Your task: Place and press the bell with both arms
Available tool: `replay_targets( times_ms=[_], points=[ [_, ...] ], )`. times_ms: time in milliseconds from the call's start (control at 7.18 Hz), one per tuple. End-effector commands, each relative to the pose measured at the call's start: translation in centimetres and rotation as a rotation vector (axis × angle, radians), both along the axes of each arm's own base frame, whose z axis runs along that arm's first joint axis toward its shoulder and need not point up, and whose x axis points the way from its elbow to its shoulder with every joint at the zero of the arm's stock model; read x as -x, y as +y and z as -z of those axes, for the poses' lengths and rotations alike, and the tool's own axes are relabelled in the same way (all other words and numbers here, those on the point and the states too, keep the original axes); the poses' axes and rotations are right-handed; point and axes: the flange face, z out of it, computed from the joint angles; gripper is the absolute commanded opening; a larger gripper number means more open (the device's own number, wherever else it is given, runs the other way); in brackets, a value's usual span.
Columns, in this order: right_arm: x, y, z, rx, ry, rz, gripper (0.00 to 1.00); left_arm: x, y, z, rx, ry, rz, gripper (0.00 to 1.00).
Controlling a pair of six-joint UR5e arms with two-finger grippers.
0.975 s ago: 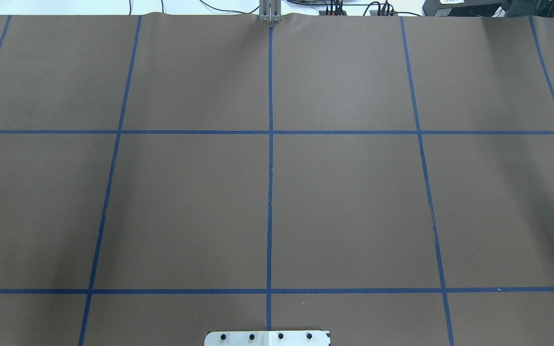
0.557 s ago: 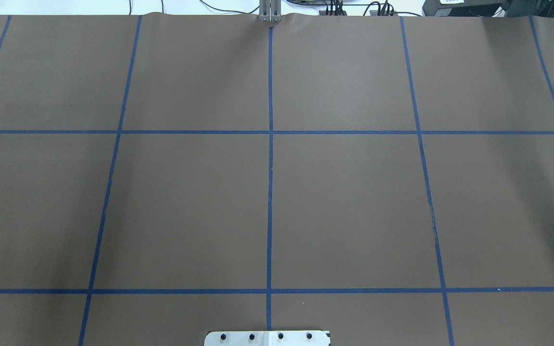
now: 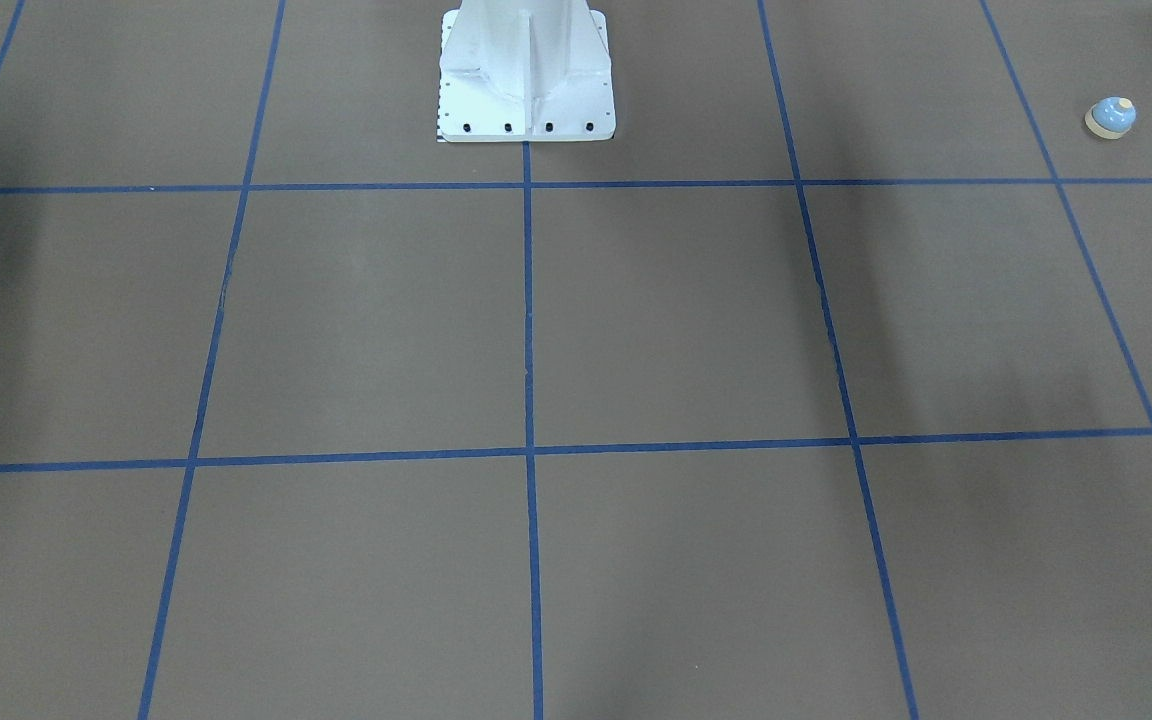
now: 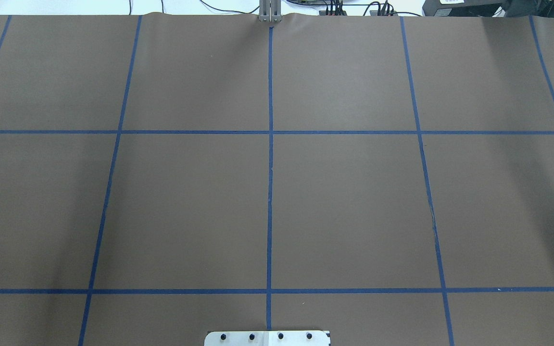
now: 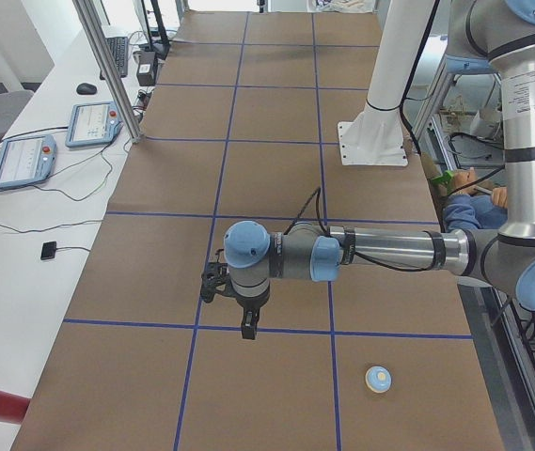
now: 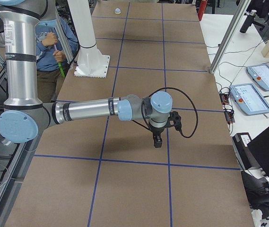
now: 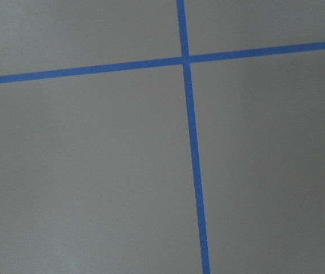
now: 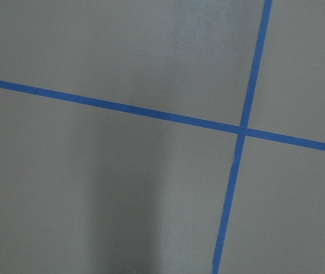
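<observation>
now, bell: the light-blue bell point(image 3: 1110, 117) stands upright on the brown surface point(image 4: 354, 202), with its cream button on top. it is on the robot's left side, in a square next to the robot's edge. nothing touches it.
bell in side views: in the exterior left view the bell point(image 5: 378, 380) is near the camera. in the exterior right view the bell point(image 6: 117, 10) is small, at the far end.
left arm: the left arm point(image 5: 389, 252) reaches out level over the surface, its wrist turned down.
left gripper: the left gripper point(image 5: 247, 327) points straight down, above a blue tape line, apart from the bell. it holds nothing that i can see. wide or narrow, i cannot tell, because only a side view shows it.
right arm: the right arm point(image 6: 91, 109) also reaches out level, with a black cable looping at the wrist.
right gripper: the right gripper point(image 6: 157, 141) points down over a bare square, far from the bell. its opening i cannot tell either.
wrist views: each shows only brown surface and a crossing of blue tape lines point(image 7: 185, 59).
pedestal: the white pedestal point(image 3: 526, 70) is bolted at the robot's edge, on the middle line.
other things: a person in blue point(image 6: 54, 40) is beside the surface, behind the right arm. two tablets point(image 5: 93, 122) lie on a white bench.
</observation>
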Motion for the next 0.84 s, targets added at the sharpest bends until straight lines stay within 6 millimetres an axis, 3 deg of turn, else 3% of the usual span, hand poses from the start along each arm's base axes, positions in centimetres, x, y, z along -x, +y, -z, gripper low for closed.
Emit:
replay_targets(
  times_ms=[0,696],
  points=[
    [-0.02,0.07,-0.19,-0.003,0.0,0.002,1.0,0.02,0.48,-0.2,0.004,0.0,0.0,1.0],
    [0.01,0.07,0.31,-0.013,-0.006,0.002,1.0,0.09,0.42,0.57,-0.021,0.0,-0.001,1.0]
  ],
)
